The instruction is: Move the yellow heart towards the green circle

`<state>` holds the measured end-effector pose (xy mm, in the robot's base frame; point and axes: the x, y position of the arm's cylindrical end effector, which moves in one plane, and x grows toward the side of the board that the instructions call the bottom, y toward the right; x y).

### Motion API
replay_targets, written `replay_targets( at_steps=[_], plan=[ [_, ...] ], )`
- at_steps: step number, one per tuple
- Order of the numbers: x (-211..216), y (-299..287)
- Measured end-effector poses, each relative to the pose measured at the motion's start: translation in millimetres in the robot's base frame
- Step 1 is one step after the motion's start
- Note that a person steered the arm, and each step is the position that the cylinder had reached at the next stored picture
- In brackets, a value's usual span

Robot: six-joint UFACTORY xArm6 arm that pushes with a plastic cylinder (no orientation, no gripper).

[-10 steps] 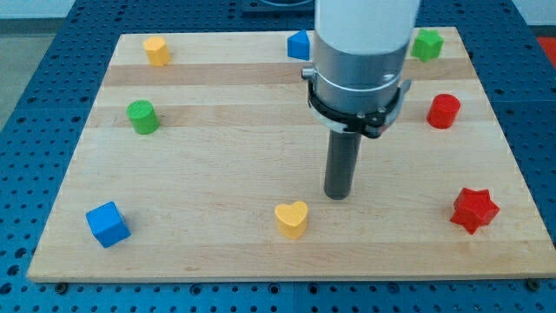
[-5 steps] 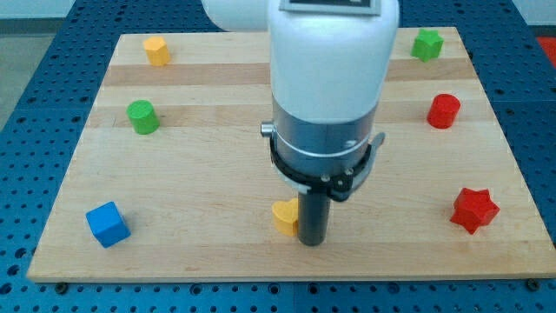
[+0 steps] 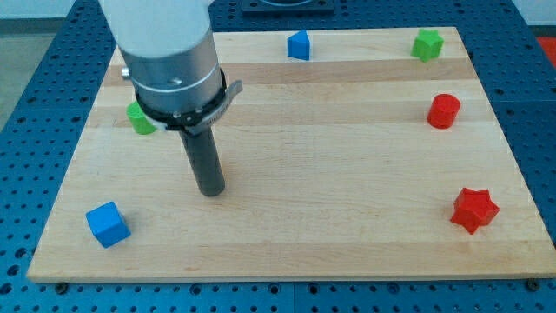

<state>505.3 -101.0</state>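
Item: my tip [image 3: 211, 191], the end of a plain rod. It has no fingers to open or close, so it grips nothing.
Position: on the tabletop [image 3: 347, 217], left of centre, below and to the view's right of the green circle [image 3: 137, 120], which the arm half covers.
Item: yellow heart. You will not find it in view. It may sit behind the rod or the arm, so its bearing from my tip cannot be told.
Nearby: blue cube [image 3: 108, 224], towards the view's lower left.
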Motion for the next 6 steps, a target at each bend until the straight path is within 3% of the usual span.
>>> replay_targets(
  at_steps=[3,4,6],
  plan=[
    [-27,13],
    [-5,7],
    [-38,-8]
  ],
)
